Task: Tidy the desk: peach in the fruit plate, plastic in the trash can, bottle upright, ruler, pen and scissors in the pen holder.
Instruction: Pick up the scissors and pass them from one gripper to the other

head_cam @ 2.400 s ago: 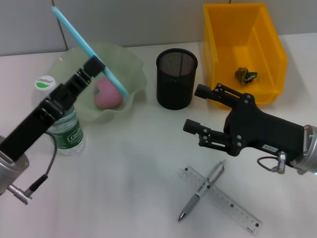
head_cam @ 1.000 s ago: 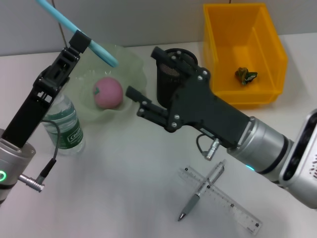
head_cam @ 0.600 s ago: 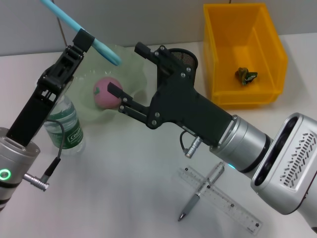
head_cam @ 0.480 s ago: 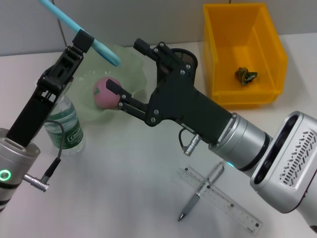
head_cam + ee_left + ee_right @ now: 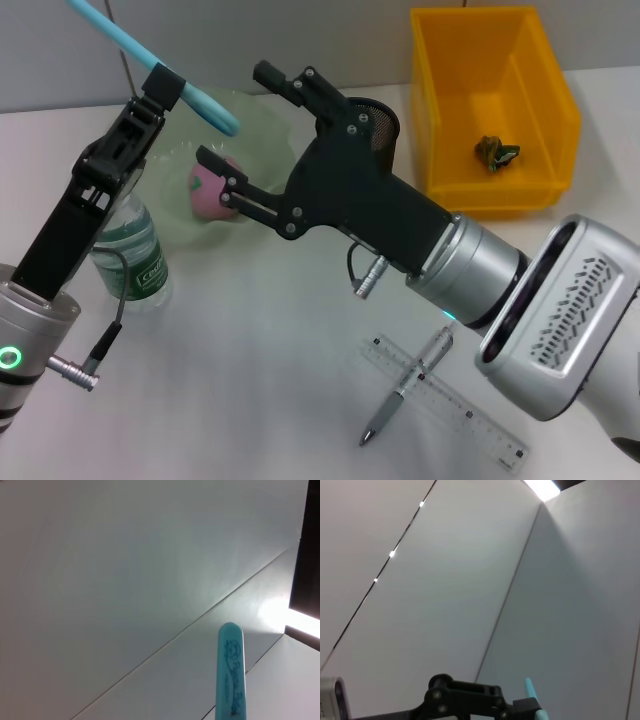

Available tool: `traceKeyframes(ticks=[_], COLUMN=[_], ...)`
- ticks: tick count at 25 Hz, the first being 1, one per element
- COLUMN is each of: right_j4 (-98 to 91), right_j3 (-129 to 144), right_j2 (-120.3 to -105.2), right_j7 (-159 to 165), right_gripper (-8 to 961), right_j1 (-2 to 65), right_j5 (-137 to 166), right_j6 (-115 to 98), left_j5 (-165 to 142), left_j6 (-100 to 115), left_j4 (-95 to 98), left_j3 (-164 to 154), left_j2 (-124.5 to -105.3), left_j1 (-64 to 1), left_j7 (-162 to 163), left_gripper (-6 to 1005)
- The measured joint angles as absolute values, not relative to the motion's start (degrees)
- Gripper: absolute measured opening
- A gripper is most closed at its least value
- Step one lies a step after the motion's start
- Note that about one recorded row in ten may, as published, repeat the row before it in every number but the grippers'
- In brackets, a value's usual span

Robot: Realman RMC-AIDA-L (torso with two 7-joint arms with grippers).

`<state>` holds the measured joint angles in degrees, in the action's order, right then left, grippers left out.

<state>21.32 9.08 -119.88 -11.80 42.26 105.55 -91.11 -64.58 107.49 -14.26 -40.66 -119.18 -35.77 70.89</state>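
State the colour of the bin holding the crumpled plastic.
Yellow. The bin shows best in the head view.

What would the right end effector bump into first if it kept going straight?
Probably the scissors held in the left end effector; the right end effector, fingers spread, aims at them, though depth is unclear.

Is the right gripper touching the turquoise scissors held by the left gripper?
Apart. In the head view the open right gripper sits beside the scissors, with the green fruit plate visible between its fingers and the scissors. The left gripper alone clamps them.
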Motion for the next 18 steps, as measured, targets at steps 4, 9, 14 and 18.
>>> traceKeyframes(ticks=[4, 9, 14, 18], right_j4=[21.6, 21.7, 21.7, 21.7], right_j3=[9.1, 8.3, 8.1, 8.1], right_j2=[-119.88, -119.88, -119.88, -119.88], right_j7=[-13.5, -14.3, -14.7, -14.7], right_gripper=[766, 765, 765, 732], right_j1=[42.7, 43.1, 43.7, 44.2], right_j5=[105.6, 105.6, 105.7, 106.1], right_j6=[-90.7, -89.8, -89.2, -89.2], left_j5=[-64.6, -64.8, -65.1, -65.1], left_j6=[107.6, 107.9, 108.0, 108.1], left_j4=[-14.7, -14.9, -14.9, -14.9], left_j3=[-40.5, -40.4, -40.4, -40.3], left_j2=[-119.18, -119.18, -119.18, -119.18], left_j1=[-35.9, -35.9, -35.8, -35.8], left_j7=[71.1, 71.2, 71.3, 71.3], left_gripper=[295, 296, 297, 298])
